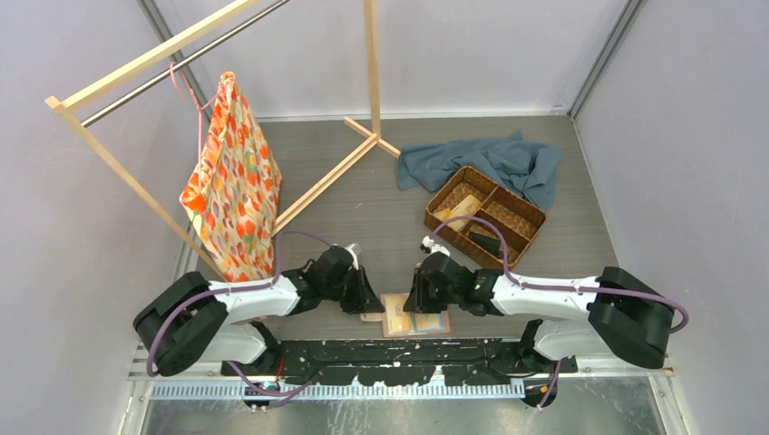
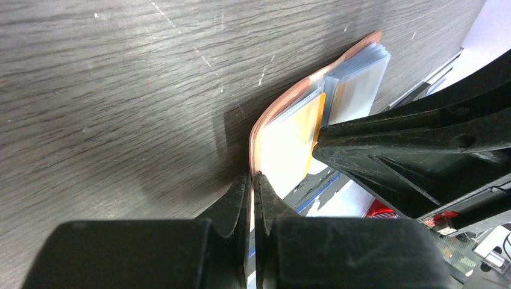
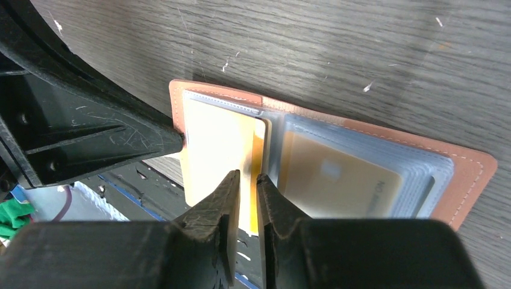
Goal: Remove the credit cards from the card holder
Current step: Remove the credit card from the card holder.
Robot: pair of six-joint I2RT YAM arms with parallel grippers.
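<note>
One line governs the move: the holder (image 1: 419, 319) lies open at the near edge of the table (image 1: 381, 208), its long axis running left to right. A gold card (image 3: 214, 144) pokes out of its sleeve along that axis, toward the holder's middle.

We see the left gripper (image 2: 253, 178) pinched shut on the holder's left rim, which stands a little off the table. The right gripper (image 3: 245, 179) hangs over the left half with its jaws nearly together at the card's edge. They do not bite it yet.

From the right gripper the card lies straight below, and its free way runs right, over the holder's right half. We judge the right gripper the one to draw it right and clear while the left pins the holder. More cards (image 3: 340, 177) sit sleeved in the right half.
</note>
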